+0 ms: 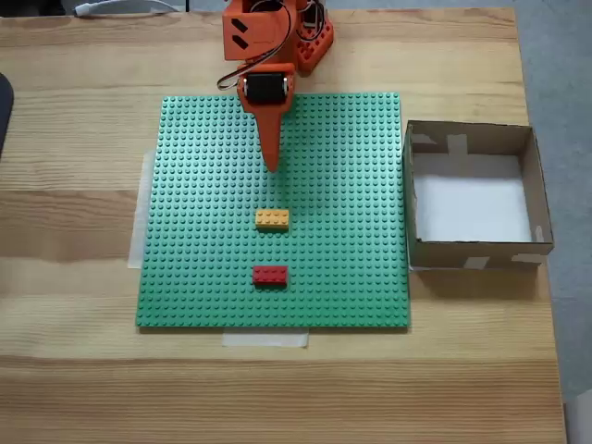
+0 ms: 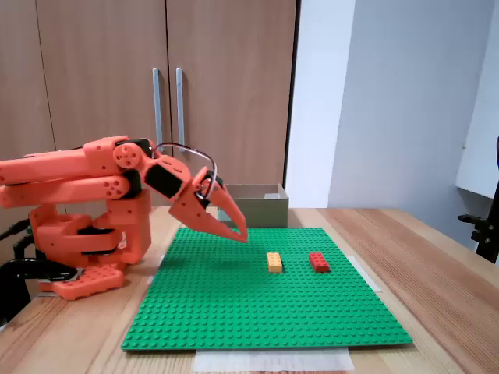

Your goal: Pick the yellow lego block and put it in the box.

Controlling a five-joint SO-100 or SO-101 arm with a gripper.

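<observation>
I am hovering my narrow, empty pincer (image 1: 272, 165) above the plate; the yellow lego block (image 1: 272, 219) is lying ungrasped, the box (image 1: 536, 190) waiting.

Orange plastic arm (image 2: 86, 175), black servos, black cable loops.

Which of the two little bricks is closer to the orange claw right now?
The yellow lego block. It lies just past the gripper tip on the green baseplate, while the red brick sits farther along the same line.
</observation>
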